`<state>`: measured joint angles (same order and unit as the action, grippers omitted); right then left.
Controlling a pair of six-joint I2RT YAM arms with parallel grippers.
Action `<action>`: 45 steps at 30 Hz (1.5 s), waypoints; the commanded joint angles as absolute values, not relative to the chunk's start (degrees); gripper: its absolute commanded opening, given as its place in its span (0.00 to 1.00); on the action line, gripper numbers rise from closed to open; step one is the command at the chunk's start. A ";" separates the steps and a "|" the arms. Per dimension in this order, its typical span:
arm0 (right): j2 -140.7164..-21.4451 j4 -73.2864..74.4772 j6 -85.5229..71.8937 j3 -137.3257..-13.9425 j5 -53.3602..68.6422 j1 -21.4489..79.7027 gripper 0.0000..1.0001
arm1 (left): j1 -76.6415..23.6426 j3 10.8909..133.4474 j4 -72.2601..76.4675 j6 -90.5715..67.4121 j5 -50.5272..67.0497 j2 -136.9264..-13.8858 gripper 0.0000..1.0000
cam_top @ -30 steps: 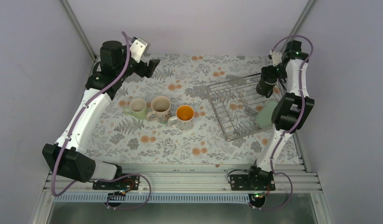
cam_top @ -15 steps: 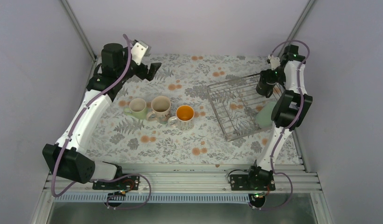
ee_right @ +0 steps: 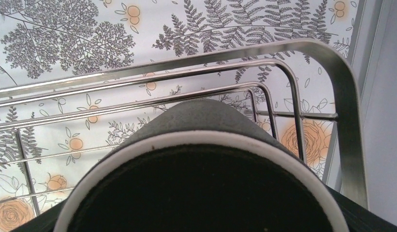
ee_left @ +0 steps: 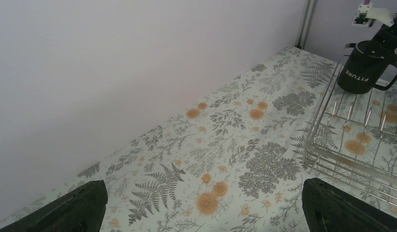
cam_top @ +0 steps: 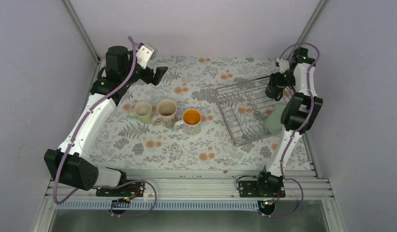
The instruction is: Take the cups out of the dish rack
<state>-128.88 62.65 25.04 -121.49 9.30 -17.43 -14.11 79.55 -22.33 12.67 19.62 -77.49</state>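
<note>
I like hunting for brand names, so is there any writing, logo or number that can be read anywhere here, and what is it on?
"FITURE": white capital letters running along the side of the black mug, which stands at the far end of the wire rack; legible only in the left wrist view.
No other words, numbers or signs can be read in any view.

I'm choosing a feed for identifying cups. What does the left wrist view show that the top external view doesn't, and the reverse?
Left wrist only: the white lettering FITURE on the black mug. Top external only: the pale green mug, cream patterned mug and mug with orange inside standing on the floral cover left of the dish rack, and a green tumbler at the rack's right side, partly behind the right arm. Both: the rack, the black mug at its far end, the floral cover.
</note>
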 commanded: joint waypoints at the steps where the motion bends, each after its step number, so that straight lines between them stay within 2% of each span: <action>1: -129.31 62.61 24.45 -123.92 10.41 -17.94 0.75 | -14.30 79.17 -21.18 12.59 21.89 -76.81 1.00; 4: -128.89 63.57 24.69 -123.66 10.63 -17.96 0.59 | -14.27 79.68 -21.89 12.43 22.67 -77.19 1.00; 7: -127.57 64.18 24.86 -123.00 11.16 -17.98 0.53 | -14.29 80.47 -22.59 12.20 25.15 -77.69 1.00; 9: -125.56 64.60 25.01 -122.26 12.43 -17.94 0.46 | -14.40 81.50 -23.14 12.08 28.11 -78.31 1.00; 18: -111.35 68.31 26.99 -119.96 21.36 -16.22 0.36 | -15.33 89.77 -25.58 11.54 43.04 -86.32 1.00; 23: -106.19 73.65 29.10 -122.45 29.70 -14.44 0.37 | -16.98 93.52 -23.28 8.63 49.12 -91.17 1.00; 31: -97.49 73.66 29.65 -119.61 40.25 -10.06 0.38 | -20.40 96.04 -13.36 -0.33 64.02 -100.22 1.00; 38: -96.19 73.40 27.49 -120.15 50.46 -6.31 0.35 | -26.88 98.90 -4.45 -5.78 63.97 -105.96 1.00; 45: -96.01 70.59 24.87 -121.10 57.26 -5.65 0.35 | -29.20 102.92 2.50 -13.62 65.22 -112.52 1.00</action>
<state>-98.19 75.55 27.29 -119.28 47.88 -5.78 -29.04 99.11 -3.97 -8.21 62.81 -109.38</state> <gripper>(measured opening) 0.892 0.998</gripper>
